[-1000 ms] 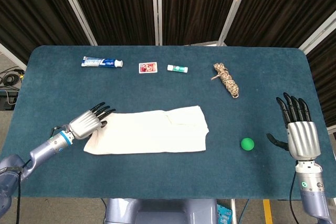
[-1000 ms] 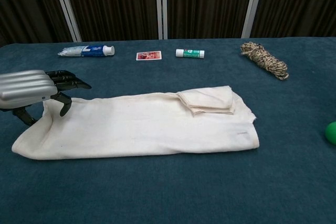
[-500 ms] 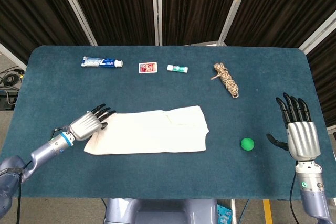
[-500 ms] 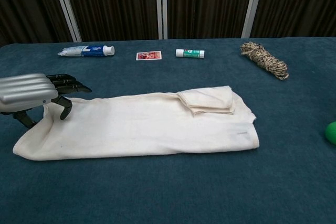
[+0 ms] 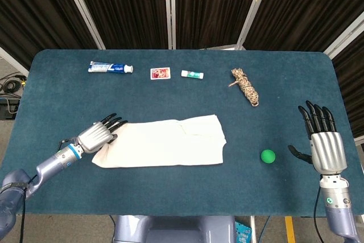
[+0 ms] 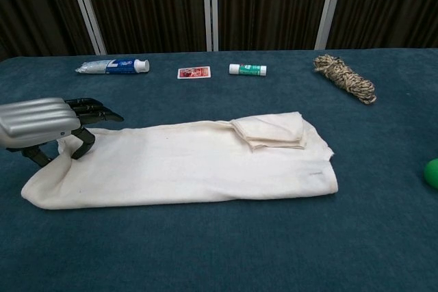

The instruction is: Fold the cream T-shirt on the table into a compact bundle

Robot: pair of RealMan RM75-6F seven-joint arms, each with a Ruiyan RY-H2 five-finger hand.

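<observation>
T-shirt [image 5: 162, 141], folded into a long cream strip, lies flat on the table [image 5: 182, 192] and stretches away from the left hand [image 5: 98, 135], which grasps its near end, fingers over the cloth and thumb tucked under the edge. A small folded flap sits on the strip's far end. The right hand [image 5: 324, 143] hovers well apart from the shirt, released, fingers spread. A green ball [image 5: 268, 156] lies just beside it. Beyond both hands lie a rope bundle [image 5: 245, 86], toothpaste [image 5: 110, 68], a card [image 5: 160, 73] and a small tube [image 5: 192, 74].
</observation>
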